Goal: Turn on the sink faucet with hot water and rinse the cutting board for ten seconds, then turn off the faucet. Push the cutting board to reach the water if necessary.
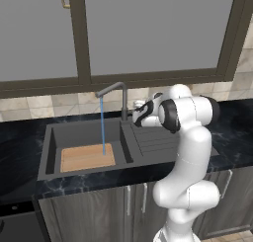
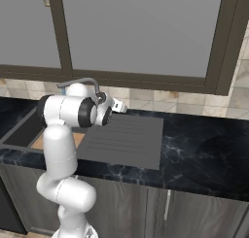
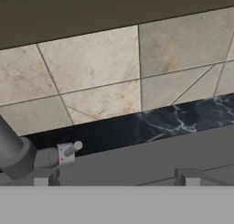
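Cutting board, light tan wood, lying flat on the floor of the dark grey sink, toward the basin's front; a thin light blue stream of water falls straight from the tip of the sink faucet spout and lands on the board near its rear right part. The faucet post stands at the back rim between basin and ribbed drainboard, its spout arm angled out over the basin. In the hand view the faucet base sits at lower left with its small side lever pointing right, the tiled backsplash and a strip of black marbled countertop behind it. The gripper hovers just beside the faucet above the drainboard, fingers spread wide apart with nothing between them, the left fingertip just below the lever. Grey cabinet doors hang above the counter
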